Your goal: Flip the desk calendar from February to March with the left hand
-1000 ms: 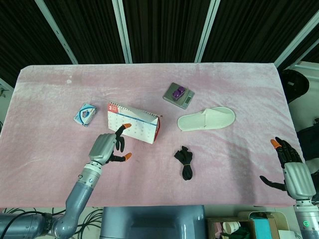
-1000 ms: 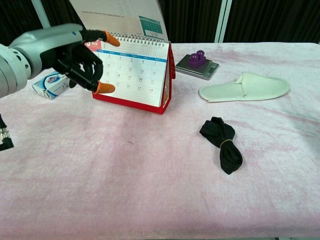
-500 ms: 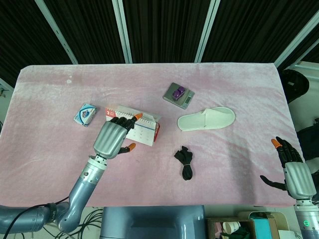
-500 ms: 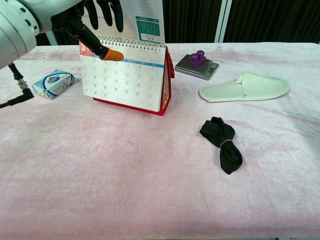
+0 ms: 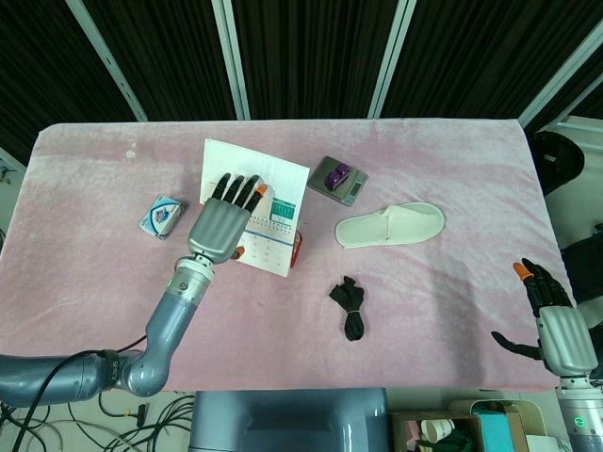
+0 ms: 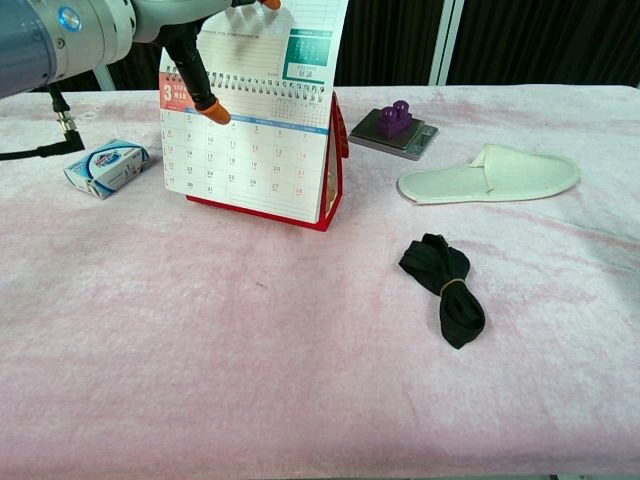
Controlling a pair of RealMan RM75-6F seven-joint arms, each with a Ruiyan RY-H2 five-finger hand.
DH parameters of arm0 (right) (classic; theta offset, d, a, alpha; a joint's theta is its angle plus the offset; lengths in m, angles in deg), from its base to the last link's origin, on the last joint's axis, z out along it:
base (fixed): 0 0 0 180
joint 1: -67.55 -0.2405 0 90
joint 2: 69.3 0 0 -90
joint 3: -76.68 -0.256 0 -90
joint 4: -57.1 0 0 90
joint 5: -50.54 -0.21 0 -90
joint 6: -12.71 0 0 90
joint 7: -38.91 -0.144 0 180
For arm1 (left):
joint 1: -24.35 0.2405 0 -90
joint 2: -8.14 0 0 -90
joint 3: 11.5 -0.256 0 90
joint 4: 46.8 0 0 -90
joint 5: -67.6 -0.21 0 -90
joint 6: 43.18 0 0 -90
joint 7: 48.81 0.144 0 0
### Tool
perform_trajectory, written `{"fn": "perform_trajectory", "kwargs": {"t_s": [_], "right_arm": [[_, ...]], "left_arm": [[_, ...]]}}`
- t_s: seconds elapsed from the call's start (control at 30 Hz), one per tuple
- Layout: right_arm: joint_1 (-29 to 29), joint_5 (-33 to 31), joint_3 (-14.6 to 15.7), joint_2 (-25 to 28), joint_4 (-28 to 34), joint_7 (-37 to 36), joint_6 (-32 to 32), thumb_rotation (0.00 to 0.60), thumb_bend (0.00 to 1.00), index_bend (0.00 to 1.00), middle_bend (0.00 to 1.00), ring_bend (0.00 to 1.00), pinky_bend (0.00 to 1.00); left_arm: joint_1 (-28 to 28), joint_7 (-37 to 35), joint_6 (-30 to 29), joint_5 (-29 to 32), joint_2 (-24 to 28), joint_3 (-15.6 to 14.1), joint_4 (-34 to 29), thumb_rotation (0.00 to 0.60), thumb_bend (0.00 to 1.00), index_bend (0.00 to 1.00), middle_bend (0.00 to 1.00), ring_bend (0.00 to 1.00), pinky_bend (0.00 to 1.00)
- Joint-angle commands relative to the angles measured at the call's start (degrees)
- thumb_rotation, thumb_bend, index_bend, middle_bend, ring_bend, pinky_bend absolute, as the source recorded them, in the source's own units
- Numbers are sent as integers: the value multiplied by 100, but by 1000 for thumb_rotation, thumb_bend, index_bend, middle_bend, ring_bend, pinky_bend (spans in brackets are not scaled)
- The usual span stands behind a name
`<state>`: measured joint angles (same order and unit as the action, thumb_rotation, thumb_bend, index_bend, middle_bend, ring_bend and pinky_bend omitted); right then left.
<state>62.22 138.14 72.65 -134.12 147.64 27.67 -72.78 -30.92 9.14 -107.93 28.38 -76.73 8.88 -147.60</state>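
The desk calendar (image 6: 250, 165) stands on its red base at the table's left middle, and its front sheet shows a big 3. The previous sheet (image 6: 300, 50) is lifted upright above the spiral binding; in the head view this sheet (image 5: 283, 179) fans out toward the far side. My left hand (image 5: 219, 226) lies against the lifted sheet with its fingers spread flat on it. In the chest view the left hand (image 6: 110, 25) is at the top left, its orange-tipped thumb just below the spiral. My right hand (image 5: 554, 320) hangs open over the table's right front corner, holding nothing.
A blue-and-white packet (image 5: 162, 217) lies left of the calendar. A small scale carrying a purple object (image 5: 337, 179) sits behind and to the right. A white slipper (image 5: 391, 224) lies further right, and a black bundled strap (image 5: 350, 306) lies in front on the pink cloth.
My left hand rose from the calendar's front face, pushing back the sheet that already stood above the spiral. The sheet still stands upright and the page marked 3 is still uncovered. The right hand stayed still.
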Motion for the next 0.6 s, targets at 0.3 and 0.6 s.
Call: {"fn": "perform_trajectory", "kwargs": {"t_s": [0.3,0.6], "right_arm": [[10,8,6,7,18,-51,-10,600,36,0,0,0,102],[21,23,0,-5,13,-71,-45,600,44,0,0,0,102]], "left_arm": [[-457,324,255,1643,218,-1,268,600,0,0,131,100,200],[-547,36,313,1638,271,-181,426,600,0,0,132,101,209]]}}
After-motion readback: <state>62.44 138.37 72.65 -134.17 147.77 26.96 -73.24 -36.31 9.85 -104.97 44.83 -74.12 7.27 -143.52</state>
